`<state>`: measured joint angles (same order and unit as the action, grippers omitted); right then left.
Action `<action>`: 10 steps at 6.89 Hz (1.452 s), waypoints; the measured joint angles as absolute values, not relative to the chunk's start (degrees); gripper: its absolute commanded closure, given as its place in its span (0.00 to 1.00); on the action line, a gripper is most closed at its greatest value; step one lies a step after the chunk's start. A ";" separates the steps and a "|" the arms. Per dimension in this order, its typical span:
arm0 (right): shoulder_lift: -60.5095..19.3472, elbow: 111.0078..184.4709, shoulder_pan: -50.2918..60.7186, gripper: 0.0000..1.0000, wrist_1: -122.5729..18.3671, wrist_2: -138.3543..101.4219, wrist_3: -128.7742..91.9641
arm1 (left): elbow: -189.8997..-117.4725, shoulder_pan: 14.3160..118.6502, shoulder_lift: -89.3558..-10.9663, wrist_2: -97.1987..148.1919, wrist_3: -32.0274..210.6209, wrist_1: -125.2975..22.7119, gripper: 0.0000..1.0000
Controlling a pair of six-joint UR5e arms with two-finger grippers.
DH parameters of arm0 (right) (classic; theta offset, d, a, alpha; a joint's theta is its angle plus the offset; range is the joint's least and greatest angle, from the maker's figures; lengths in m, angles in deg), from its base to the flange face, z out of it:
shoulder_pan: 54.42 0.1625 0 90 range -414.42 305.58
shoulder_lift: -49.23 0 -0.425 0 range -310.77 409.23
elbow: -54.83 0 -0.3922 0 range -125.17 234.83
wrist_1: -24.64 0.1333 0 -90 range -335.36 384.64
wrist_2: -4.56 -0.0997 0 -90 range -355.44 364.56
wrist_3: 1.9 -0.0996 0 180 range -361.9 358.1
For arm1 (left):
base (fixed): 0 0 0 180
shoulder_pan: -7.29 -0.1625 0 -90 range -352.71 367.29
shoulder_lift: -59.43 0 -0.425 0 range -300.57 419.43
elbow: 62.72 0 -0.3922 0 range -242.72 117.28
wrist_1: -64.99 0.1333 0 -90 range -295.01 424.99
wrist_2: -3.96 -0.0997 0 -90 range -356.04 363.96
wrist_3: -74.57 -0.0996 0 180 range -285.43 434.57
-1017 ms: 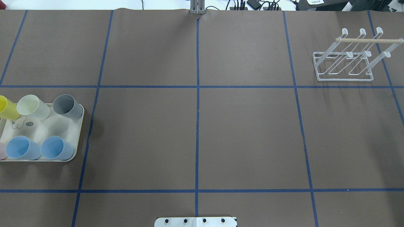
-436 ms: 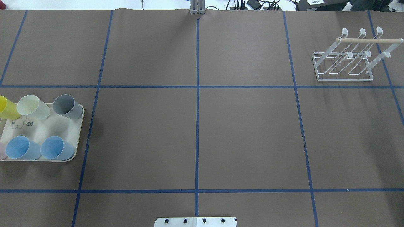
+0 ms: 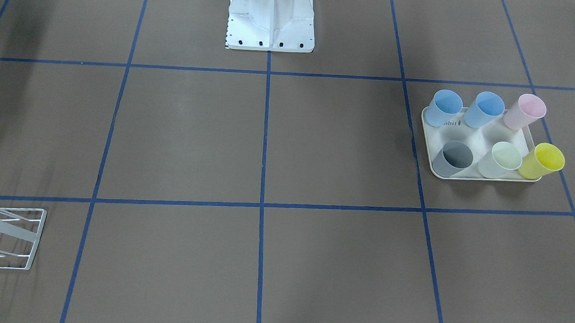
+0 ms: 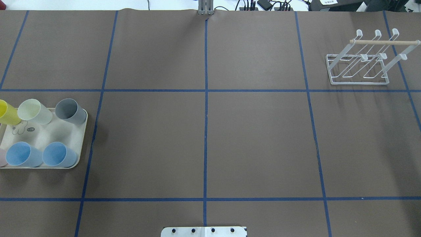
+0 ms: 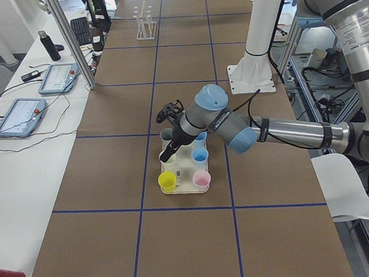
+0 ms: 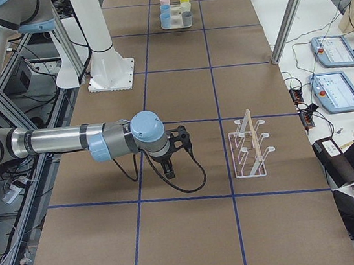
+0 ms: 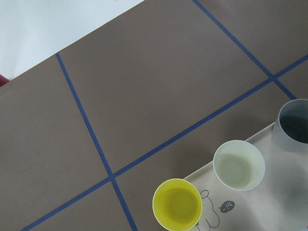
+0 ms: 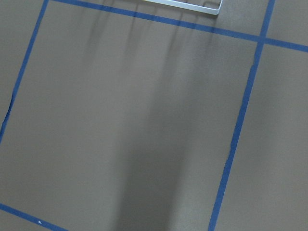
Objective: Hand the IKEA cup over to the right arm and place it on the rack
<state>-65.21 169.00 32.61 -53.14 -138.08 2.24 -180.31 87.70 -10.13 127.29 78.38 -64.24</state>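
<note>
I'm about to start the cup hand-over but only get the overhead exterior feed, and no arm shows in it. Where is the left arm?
Observer: The left tool hangs above the tray, over its side farthest from the robot. Open or shut, I cannot tell.
Operator: And the right arm?
Observer: The right tool points down above the table, on the robot's side of the rack.
Operator: My frame crops the tray. How many does it hold?
Observer: Six; the pink cup stands at the corner your frame crops.
</note>
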 measured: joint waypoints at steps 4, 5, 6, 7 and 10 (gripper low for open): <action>-65.54 168.07 33.08 0.00 -53.22 -138.30 1.70 | -176.32 87.50 -7.19 129.57 81.23 -78.49 0.02; -64.87 166.37 33.22 0.00 -53.23 -138.23 1.54 | -175.27 86.65 -7.28 130.64 85.08 -79.29 0.02; -63.80 164.83 33.26 0.00 -53.23 -138.18 1.50 | -172.89 85.26 -7.40 131.00 87.10 -79.67 0.01; -63.24 163.65 33.28 0.00 -53.23 -138.29 1.59 | -169.91 84.39 -7.39 131.84 88.09 -79.85 0.01; -62.81 161.16 33.37 0.00 -53.21 -142.35 2.01 | -166.73 83.33 -5.02 136.40 95.64 -79.31 0.01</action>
<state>-62.81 161.16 33.37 -53.21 -142.35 2.01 -166.73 83.33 -5.02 136.40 95.64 -79.31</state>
